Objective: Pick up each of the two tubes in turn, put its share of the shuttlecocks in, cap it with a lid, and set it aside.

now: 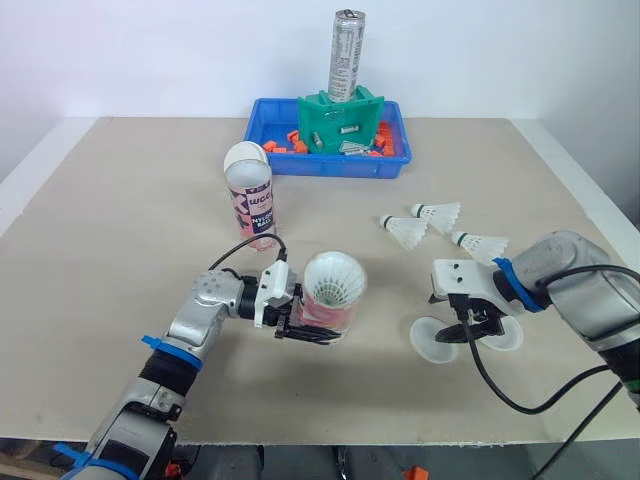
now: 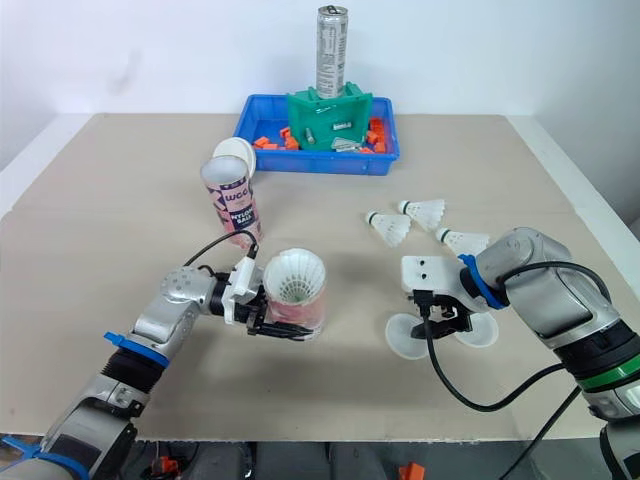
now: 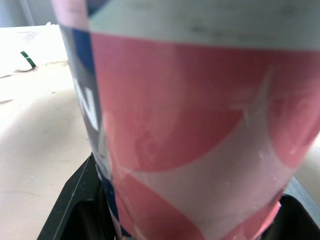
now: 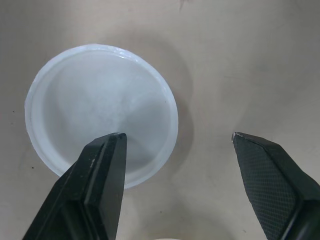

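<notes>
Gripping the pink shuttlecock-filled tube (image 1: 335, 312) standing on the bench (image 1: 120, 230), the left gripper (image 1: 308, 333) clamps its base; the right gripper (image 4: 176, 136) hangs wide open over a white lid (image 4: 100, 105), near three loose shuttlecocks (image 1: 408, 231).

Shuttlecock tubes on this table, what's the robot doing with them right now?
The left gripper is clamped on a pink and white cylindrical tube with white feather shuttlecocks showing in its open top. The right gripper hangs open over one of two translucent white plastic lids on the table, not holding it. Three loose shuttlecocks lie behind the lids, and a second pink tube stands farther back.
</notes>
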